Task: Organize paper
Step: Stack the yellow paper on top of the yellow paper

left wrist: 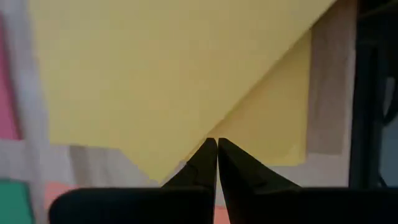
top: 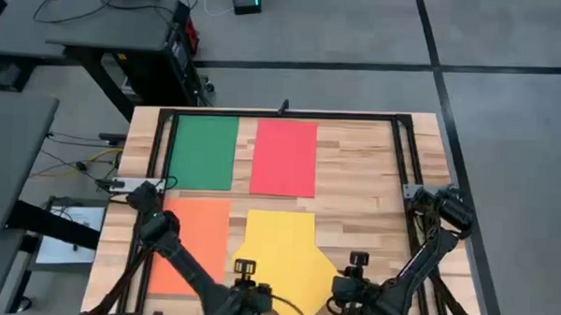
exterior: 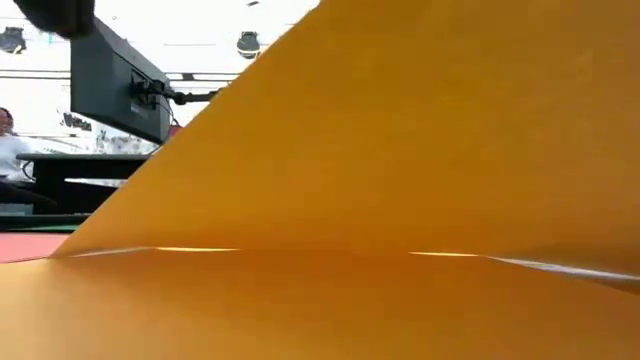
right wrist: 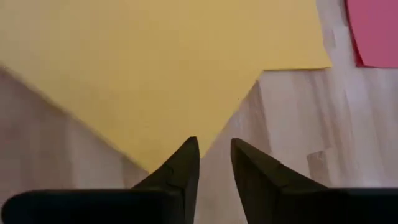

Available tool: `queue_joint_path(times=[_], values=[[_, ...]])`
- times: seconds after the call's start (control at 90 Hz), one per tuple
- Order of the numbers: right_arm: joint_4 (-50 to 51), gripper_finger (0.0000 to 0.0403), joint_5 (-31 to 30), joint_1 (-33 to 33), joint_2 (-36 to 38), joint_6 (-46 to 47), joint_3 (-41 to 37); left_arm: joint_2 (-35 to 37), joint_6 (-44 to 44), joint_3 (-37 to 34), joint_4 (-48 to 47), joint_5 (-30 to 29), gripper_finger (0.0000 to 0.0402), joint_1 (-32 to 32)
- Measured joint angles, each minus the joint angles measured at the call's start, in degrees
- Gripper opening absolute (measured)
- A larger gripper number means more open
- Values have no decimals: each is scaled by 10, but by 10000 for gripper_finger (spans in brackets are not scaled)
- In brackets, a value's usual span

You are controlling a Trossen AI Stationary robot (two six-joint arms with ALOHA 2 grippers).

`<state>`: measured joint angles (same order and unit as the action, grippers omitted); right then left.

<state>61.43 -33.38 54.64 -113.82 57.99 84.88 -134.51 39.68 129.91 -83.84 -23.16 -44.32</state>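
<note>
**One yellow sheet lifted at its near edge, green, red and orange sheets flat**

Five sheets lay on the wooden table [top: 364, 170]. The green sheet [top: 204, 151] and the red sheet [top: 284, 157] sat side by side along the far half, a strip of bare wood between them, both flat. The orange sheet [top: 198, 243] lay on the near left, below the green one. Two yellow sheets [top: 282, 256] lay overlapping on the near middle, just beside the orange, below the red.

The left gripper [top: 246, 269] was at the left side of the yellow sheets. In the left wrist view its fingers [left wrist: 202, 168] were pressed together with no gap, their tips meeting at a corner of the yellow paper, which lay askew over another yellow sheet there. It appeared to pinch that corner.

The right gripper [top: 355, 263] stood at a yellow sheet's near right corner. In the right wrist view its fingers [right wrist: 180, 168] were narrowly parted, with bare wood showing between them; the paper's corner lay just by the tips, not clearly gripped.

The low view was filled almost wholly by a yellow sheet rising steeply off the table. A person [exterior: 8, 150] sat in the room beyond, at far left.
</note>
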Motion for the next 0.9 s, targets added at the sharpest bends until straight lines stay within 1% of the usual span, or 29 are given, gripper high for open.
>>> queue_joint_path(times=[0.067,0.111,0.233,0.289,0.356,0.467,0.522,0.578,0.644,0.689,0.822,0.9], values=[[-32,86,-4,19,1,-2,0,1,26,0,0,-38,0,-19],[-59,87,-23,34,3,-14,0,1,40,0,6,-63,0,-31],[-147,88,-140,72,5,-44,0,-1,45,0,58,-138,0,-60],[-177,88,-165,82,2,-69,0,-2,41,-3,77,-166,0,-68],[-189,88,-170,92,2,-94,0,-4,46,-10,86,-179,0,-76],[-219,89,-174,103,2,-99,0,-4,67,-26,101,-184,0,-88],[-257,92,-173,102,-3,-107,0,-4,49,-44,135,-167,6,-92],[-298,100,-162,102,-11,-142,0,-5,12,-67,187,-137,19,-92],[-337,117,-138,100,-19,-185,-1,-6,-12,-92,239,-116,40,-89],[-349,134,-132,100,-20,-206,-1,-7,-16,-98,254,-117,58,-87],[-366,190,-150,100,-16,-218,-1,-6,38,-102,214,-176,98,-85],[-366,220,-149,98,-22,-225,-1,-6,30,-103,209,-192,112,-84]])
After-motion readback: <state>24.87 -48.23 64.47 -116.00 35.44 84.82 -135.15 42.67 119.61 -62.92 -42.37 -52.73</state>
